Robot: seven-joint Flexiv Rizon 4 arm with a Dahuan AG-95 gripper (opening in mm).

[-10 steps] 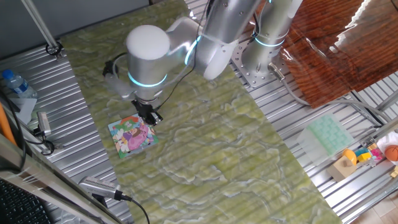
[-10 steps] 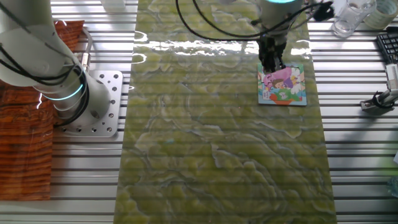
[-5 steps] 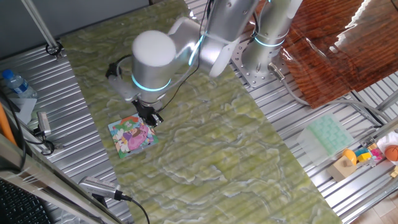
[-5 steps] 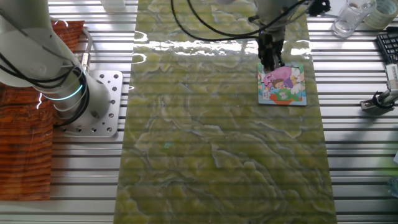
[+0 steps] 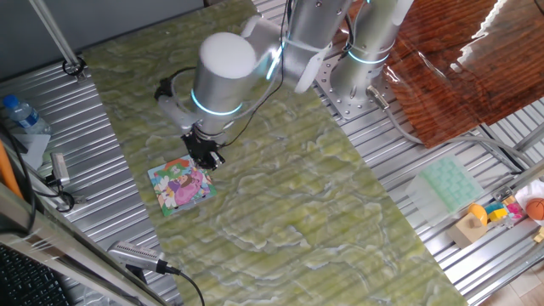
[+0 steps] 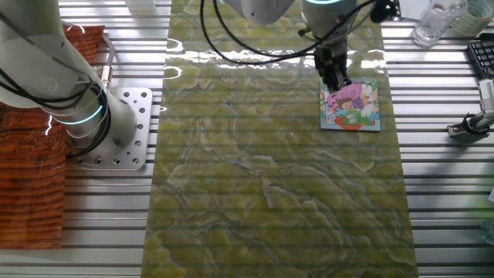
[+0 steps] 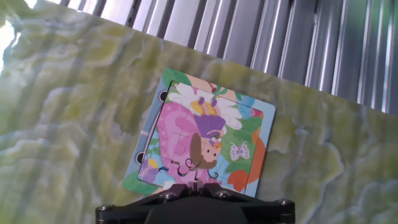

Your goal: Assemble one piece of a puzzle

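The puzzle [image 5: 180, 187] [image 6: 352, 106] is a small square board with a teal border and a pink cartoon picture, lying flat on the green marbled mat. My gripper [image 5: 206, 158] [image 6: 336, 79] hangs just above the board's edge nearest the arm. In the hand view the puzzle [image 7: 205, 137] fills the middle, and my gripper [image 7: 193, 188] shows at the bottom edge with its jaws drawn close together. A thin pale sliver between them looks like the piece [image 7: 193, 184]; most of it is hidden by the fingers.
A pale green tray [image 5: 448, 185] and small toys [image 5: 501, 212] sit at the right. A plastic bottle [image 5: 21, 115] and tools lie on the slatted metal at the left. The arm's base [image 6: 116, 127] stands beside the mat.
The arm's elbow has swung to the right and up. The gripper has stayed at the puzzle's edge, still shut.
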